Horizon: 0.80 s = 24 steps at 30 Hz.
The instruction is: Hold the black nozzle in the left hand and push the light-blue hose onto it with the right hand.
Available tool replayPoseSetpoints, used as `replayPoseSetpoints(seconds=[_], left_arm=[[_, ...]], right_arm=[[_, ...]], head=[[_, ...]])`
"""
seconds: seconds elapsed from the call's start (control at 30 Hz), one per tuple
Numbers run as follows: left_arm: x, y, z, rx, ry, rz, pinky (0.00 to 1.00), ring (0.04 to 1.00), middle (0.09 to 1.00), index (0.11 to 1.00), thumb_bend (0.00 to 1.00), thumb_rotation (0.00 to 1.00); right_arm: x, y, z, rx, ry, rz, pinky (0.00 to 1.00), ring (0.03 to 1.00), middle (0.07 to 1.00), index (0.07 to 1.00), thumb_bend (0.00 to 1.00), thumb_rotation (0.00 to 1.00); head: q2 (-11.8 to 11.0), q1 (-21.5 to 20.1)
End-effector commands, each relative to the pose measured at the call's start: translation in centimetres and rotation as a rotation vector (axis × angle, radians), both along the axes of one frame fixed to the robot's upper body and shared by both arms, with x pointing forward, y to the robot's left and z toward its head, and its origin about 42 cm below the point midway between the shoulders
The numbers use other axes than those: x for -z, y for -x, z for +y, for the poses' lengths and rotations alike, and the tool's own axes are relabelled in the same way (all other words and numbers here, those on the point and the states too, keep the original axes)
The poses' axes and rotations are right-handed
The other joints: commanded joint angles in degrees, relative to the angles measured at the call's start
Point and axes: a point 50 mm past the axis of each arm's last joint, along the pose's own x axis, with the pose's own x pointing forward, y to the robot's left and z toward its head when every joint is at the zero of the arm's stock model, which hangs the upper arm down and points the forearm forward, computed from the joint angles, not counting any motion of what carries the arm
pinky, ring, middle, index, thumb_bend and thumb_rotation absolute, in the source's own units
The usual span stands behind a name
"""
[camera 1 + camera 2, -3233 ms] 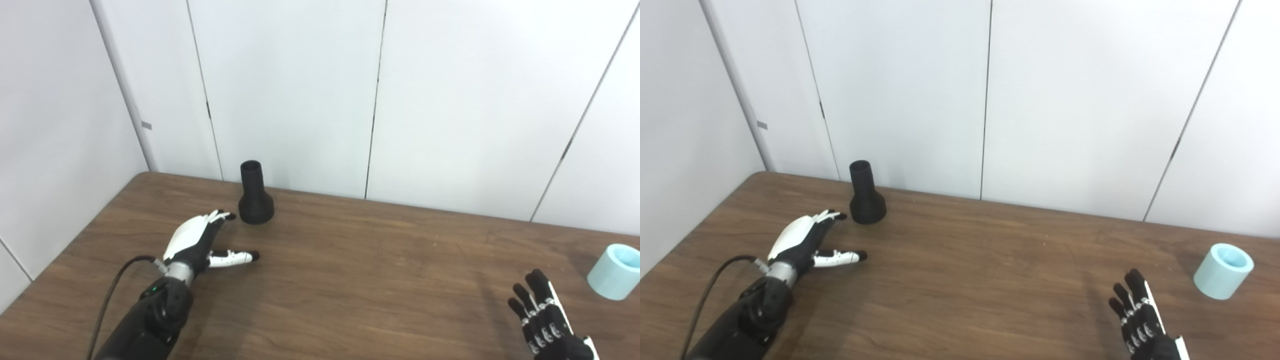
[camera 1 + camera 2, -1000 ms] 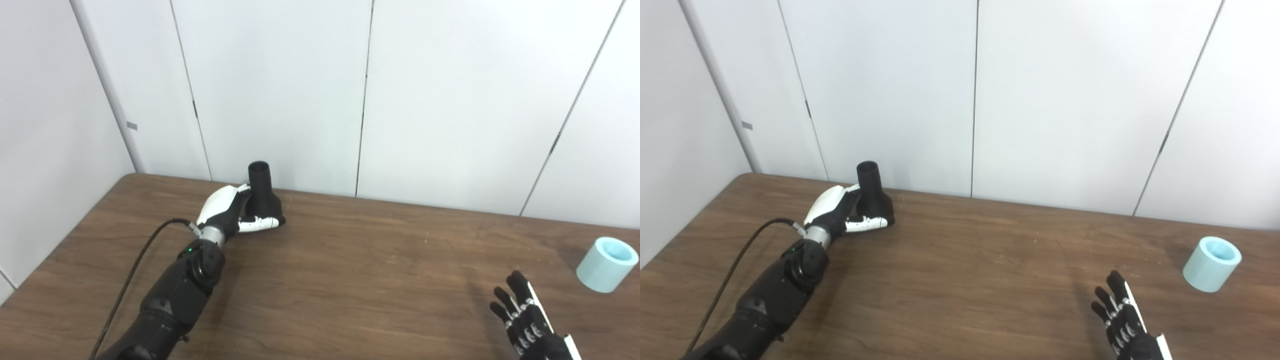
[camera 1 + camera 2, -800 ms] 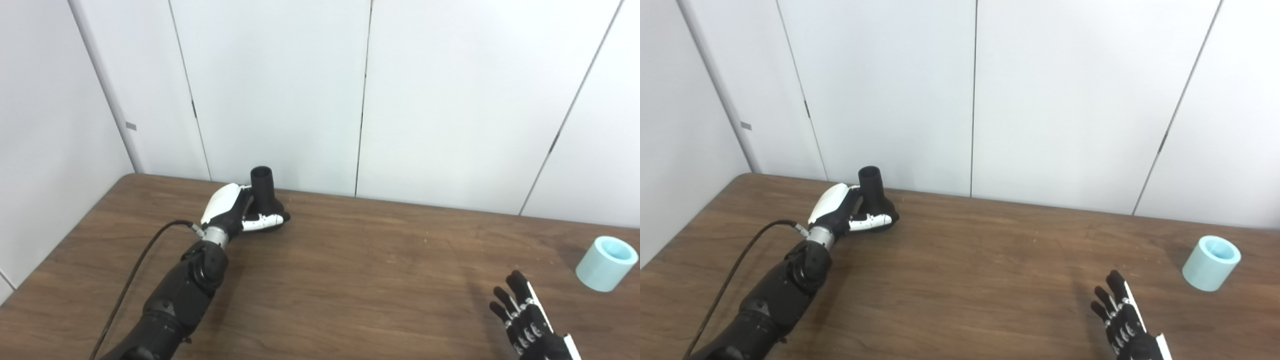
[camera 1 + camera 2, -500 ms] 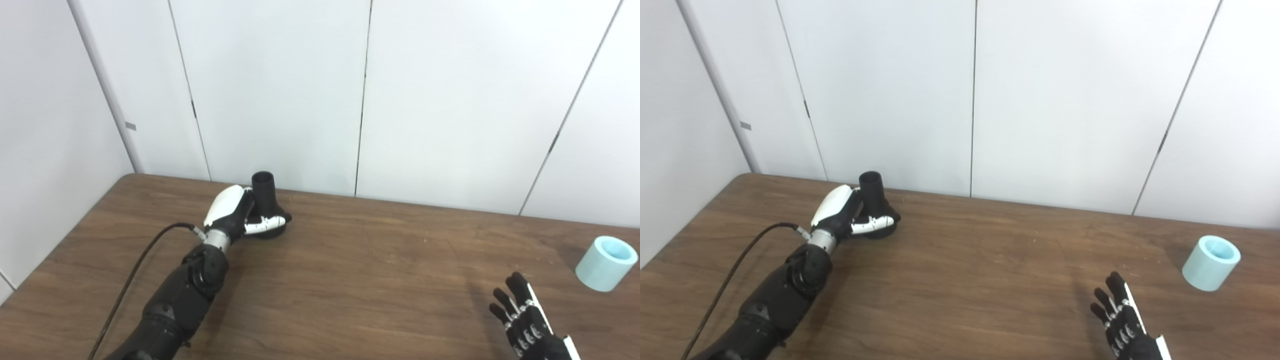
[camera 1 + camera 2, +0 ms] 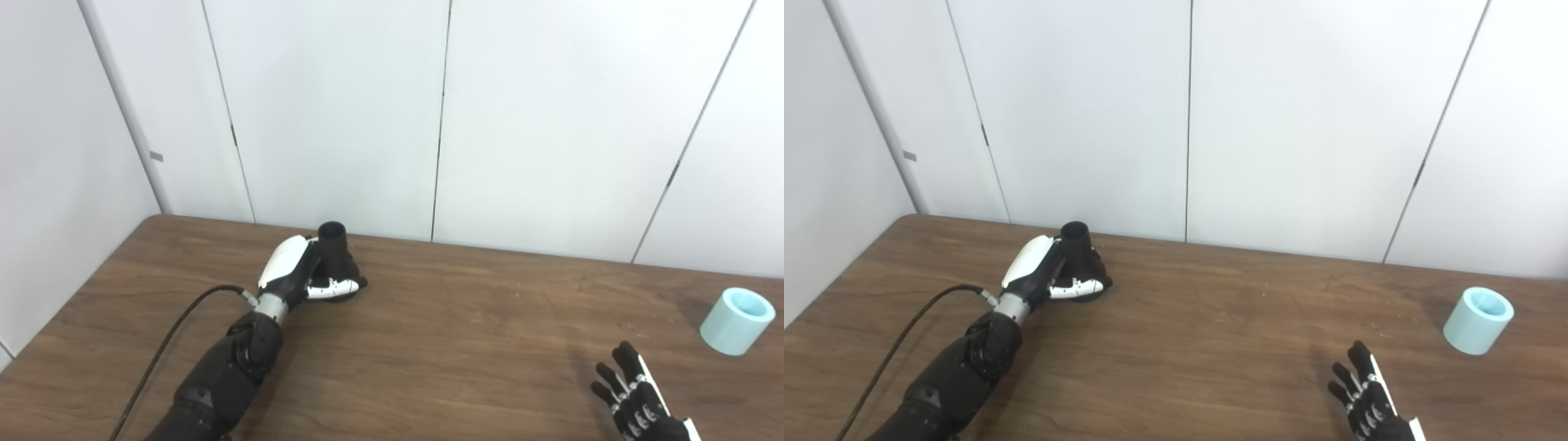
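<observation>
Left eye view: nearest, the right hand [image 5: 637, 401] hovers low over the brown wooden table [image 5: 441, 355], fingers spread, empty. Farther right lies the light-blue hose [image 5: 737, 321]. At the far left, the left hand [image 5: 293, 274] wraps the upright black nozzle [image 5: 335, 251]. White wall panels [image 5: 343, 110] rise behind.
</observation>
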Motion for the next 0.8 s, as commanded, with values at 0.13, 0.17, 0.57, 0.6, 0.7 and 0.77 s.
replayPoseSetpoints(seconds=[0.13, 0.17, 0.57, 0.6, 0.7, 0.77], left_arm=[[4.7, 3.7, -3.1, 0.087, 0.012, 0.147, 0.97, 0.89, 0.751, 0.473, 0.51, 0.46], [4.9, 4.1, -3.6, 0.098, 0.018, 0.154, 0.97, 0.892, 0.751, 0.472, 0.52, 0.46], [6.8, 10.7, -12.9, 0.475, 0.138, 0.408, 0.96, 0.891, 0.741, 0.467, 0.54, 0.43], [6.8, 11.1, -13.2, 0.496, 0.143, 0.415, 0.96, 0.891, 0.738, 0.465, 0.54, 0.42], [7.0, 12.7, -14.0, 0.55, 0.141, 0.43, 0.95, 0.874, 0.731, 0.472, 0.54, 0.41], [7.4, 13.6, -14.2, 0.575, 0.131, 0.442, 0.94, 0.871, 0.729, 0.467, 0.54, 0.4]], right_arm=[[0.1, 0.7, 0.5, 0.004, -0.024, 0.029, 0.89, 0.946, 1.0, 0.99, 0.71, 1.0], [0.0, 0.7, 0.6, 0.004, -0.024, 0.03, 0.89, 0.944, 1.0, 0.99, 0.71, 1.0], [-1.2, 0.3, 3.3, 0.012, -0.029, 0.049, 0.89, 0.931, 0.995, 0.973, 0.73, 1.0], [-1.3, 0.3, 3.6, 0.015, -0.031, 0.051, 0.89, 0.925, 0.99, 0.969, 0.73, 1.0], [-1.7, 0.2, 4.6, 0.028, -0.026, 0.054, 0.86, 0.902, 0.973, 0.955, 0.73, 1.0], [-1.9, 0.1, 5.1, 0.037, -0.015, 0.056, 0.85, 0.892, 0.96, 0.949, 0.72, 1.0]], head=[[1.8, -2.0], [2.2, -2.6], [4.9, -11.5], [5.0, -12.3], [5.4, -14.3], [5.5, -14.9]])
